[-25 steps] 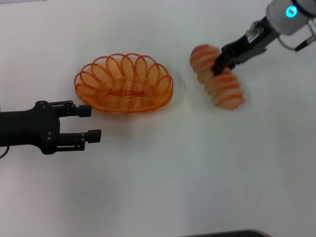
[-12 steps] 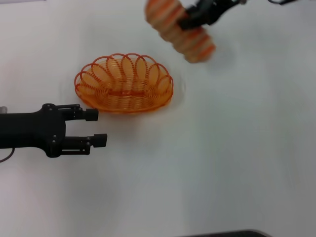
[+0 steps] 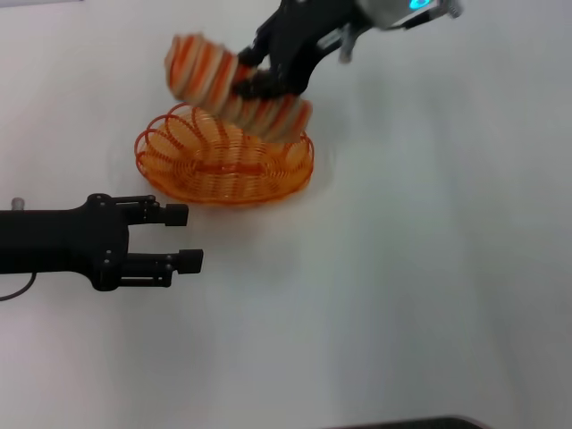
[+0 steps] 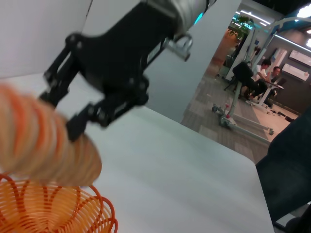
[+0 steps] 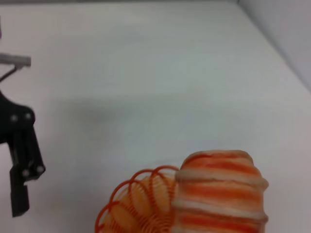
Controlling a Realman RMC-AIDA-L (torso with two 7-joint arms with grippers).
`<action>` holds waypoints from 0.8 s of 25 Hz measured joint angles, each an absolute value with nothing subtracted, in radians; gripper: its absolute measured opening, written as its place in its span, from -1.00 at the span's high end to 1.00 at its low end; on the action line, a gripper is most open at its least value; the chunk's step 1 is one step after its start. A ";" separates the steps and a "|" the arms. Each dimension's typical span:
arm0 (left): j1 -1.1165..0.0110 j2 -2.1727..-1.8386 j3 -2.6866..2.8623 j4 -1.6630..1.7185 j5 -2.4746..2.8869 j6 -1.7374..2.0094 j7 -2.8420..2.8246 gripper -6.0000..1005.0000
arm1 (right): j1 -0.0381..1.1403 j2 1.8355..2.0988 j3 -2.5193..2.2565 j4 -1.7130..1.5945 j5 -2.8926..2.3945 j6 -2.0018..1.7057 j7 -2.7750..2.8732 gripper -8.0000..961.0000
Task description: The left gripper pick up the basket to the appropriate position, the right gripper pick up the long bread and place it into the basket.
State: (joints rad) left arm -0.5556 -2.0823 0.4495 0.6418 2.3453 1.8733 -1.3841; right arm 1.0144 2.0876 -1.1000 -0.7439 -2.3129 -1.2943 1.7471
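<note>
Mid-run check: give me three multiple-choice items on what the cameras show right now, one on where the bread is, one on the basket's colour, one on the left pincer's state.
1. Where is the long bread?
A. Held above the basket
B. Lying flat on the table right of the basket
C. Between the left pincer's fingers

2. What colour is the basket?
A. Blue
B. Orange
C. Green

3. What state is the left pincer in?
A. Shut on the basket rim
B. Shut on the bread
C. Open, holding nothing

Answers:
1 A: the right pincer grips the long bread, tilted over the basket.
2 B: its wire loops are orange in all three views.
3 C: the left pincer sits beside the basket, fingers apart, nothing between them.
</note>
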 joint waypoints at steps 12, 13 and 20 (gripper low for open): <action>-0.556 -2.083 0.448 0.641 2.344 1.856 -1.396 -0.50 | 1.046 2.088 -1.171 -0.666 -2.307 -1.240 1.746 -0.44; -0.555 -2.083 0.446 0.641 2.343 1.850 -1.396 -0.50 | 1.034 2.088 -1.168 -0.677 -2.296 -1.242 1.746 -0.48; -0.540 -2.081 0.368 0.627 2.335 1.780 -1.389 -0.50 | 0.768 2.080 -1.151 -0.817 -1.941 -1.291 1.684 -0.79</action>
